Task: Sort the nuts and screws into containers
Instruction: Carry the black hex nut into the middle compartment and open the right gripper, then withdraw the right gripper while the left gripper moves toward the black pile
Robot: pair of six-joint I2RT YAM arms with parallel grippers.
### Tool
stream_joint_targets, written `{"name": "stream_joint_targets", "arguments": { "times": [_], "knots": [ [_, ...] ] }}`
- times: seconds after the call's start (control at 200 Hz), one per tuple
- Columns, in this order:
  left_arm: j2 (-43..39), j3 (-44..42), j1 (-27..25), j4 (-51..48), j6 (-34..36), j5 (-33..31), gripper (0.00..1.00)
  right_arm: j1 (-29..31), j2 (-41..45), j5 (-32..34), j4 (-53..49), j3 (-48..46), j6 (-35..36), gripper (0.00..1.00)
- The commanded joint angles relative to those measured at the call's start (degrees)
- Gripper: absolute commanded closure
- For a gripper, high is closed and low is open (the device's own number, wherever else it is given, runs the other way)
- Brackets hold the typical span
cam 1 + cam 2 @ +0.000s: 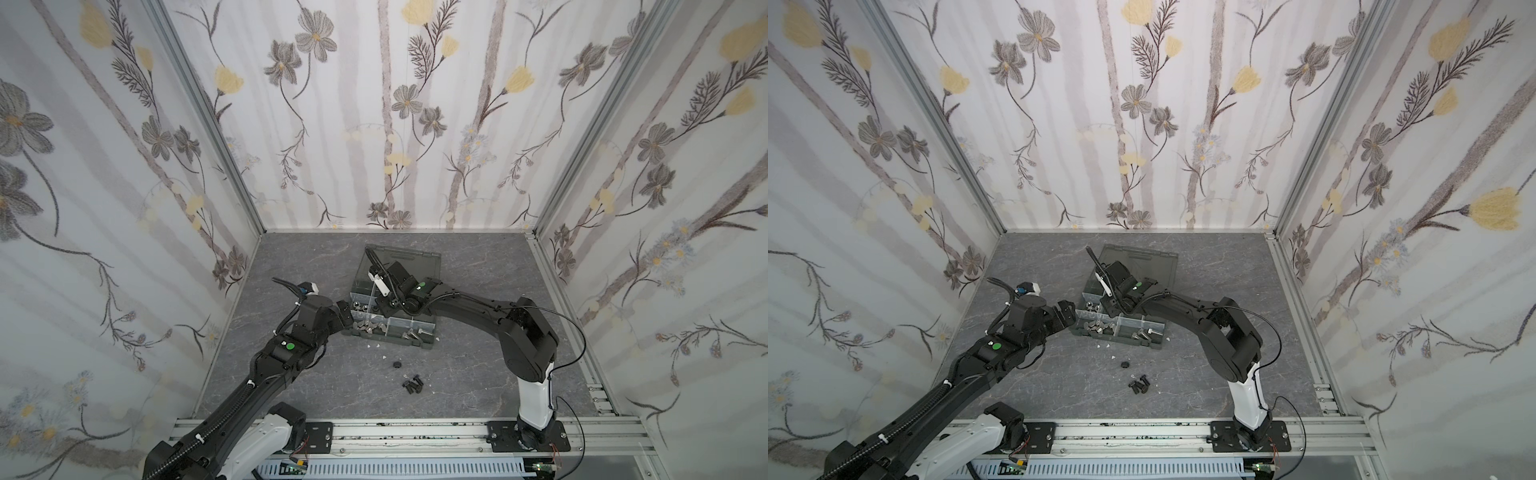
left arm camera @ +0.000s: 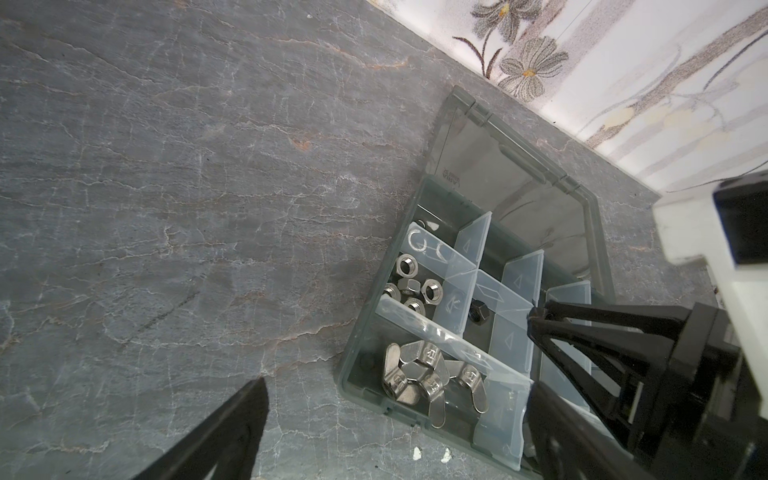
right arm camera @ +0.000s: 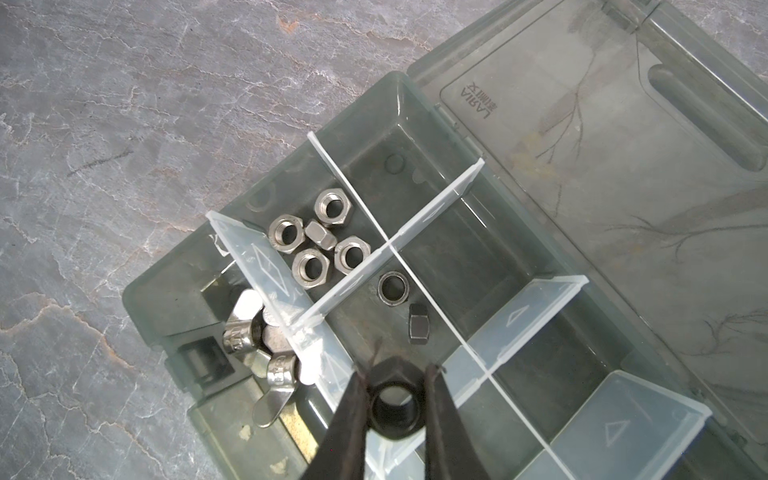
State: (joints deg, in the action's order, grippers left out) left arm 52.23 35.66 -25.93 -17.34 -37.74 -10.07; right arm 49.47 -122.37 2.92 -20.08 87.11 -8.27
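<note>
1. My right hand [image 3: 400, 370] is closed on a black nut [image 3: 392, 409], pinched between both fingers with its hole facing the wrist camera.
2. It hangs over the organiser box [image 3: 158, 299], above the middle cell where two other black nuts [image 3: 392, 289] already lie. I judge this to be the drop for that cell, and it is not yet made.
3. In the neighbouring cell along the box's outer wall sit five silver hex nuts [image 3: 318, 239]. The corner cell beside it holds a heap of wing nuts [image 3: 257, 345]. Both kinds look sorted.
4. In both top views, silver screws [image 1: 415, 332] lie in the cell at the box's near right corner.
5. My left hand [image 1: 347, 316] is spread wide and holds nothing. It is just beside the box's near left corner.
6. The box has its lid [image 1: 411, 262] thrown back. It stands about mid-surface [image 1: 457, 374], somewhat nearer the far edge than the near one.
7. Between the box and the near edge of the surface lies one black ring-like nut [image 1: 397, 365]. Closer to that edge is a small cluster of black screws [image 1: 412, 383]; I cannot count them surely.
8. The white flecks [image 1: 378, 344] by the box's front wall are not mine to sort.
9. By my reckoning most of the job is done. What remains is this release, one more nut, and the black screws, which have no cell yet though several cells stand empty.
</note>
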Motion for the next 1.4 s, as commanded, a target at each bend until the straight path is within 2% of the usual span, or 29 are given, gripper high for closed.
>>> {"name": "stream_joint_targets", "arguments": {
  "times": [0.0,0.11,0.14,0.21,0.3,0.884,1.034,1.114,1.394],
  "knots": [
    [-0.2,-0.1,0.0,1.6,-0.8,0.0,0.00,0.0,-0.3,-1.0,2.3,0.6,-0.3,0.70],
    [0.0,-0.1,0.0,1.7,-0.8,0.1,0.00,0.0,-0.1,-0.8,2.4,0.7,-0.7,0.40],
    [0.0,0.0,0.0,1.7,-0.9,0.1,0.00,0.0,0.1,-0.9,2.5,0.7,-0.7,0.34],
    [0.1,0.1,0.0,1.8,-0.9,0.1,0.00,-0.1,0.5,-1.2,2.5,0.8,-0.8,0.27],
    [0.2,0.2,0.0,1.8,-0.8,0.2,0.00,-0.3,1.1,-1.3,2.8,0.8,-1.1,0.22],
    [0.4,0.0,0.0,2.1,-0.9,1.4,0.00,-2.0,8.7,-4.4,4.4,-1.7,-4.2,0.20],
    [0.7,-0.2,0.0,2.3,-0.4,2.6,0.00,-2.0,11.9,-5.1,5.9,-4.5,-5.6,0.20],
    [0.8,-0.4,0.0,2.6,0.7,3.9,0.00,-4.0,13.6,-5.3,6.5,-6.4,-6.3,0.20],
    [1.4,-2.9,-0.4,4.4,1.3,9.0,0.06,-5.6,20.6,-5.2,9.7,-16.9,-9.7,0.19]
  ]
}}
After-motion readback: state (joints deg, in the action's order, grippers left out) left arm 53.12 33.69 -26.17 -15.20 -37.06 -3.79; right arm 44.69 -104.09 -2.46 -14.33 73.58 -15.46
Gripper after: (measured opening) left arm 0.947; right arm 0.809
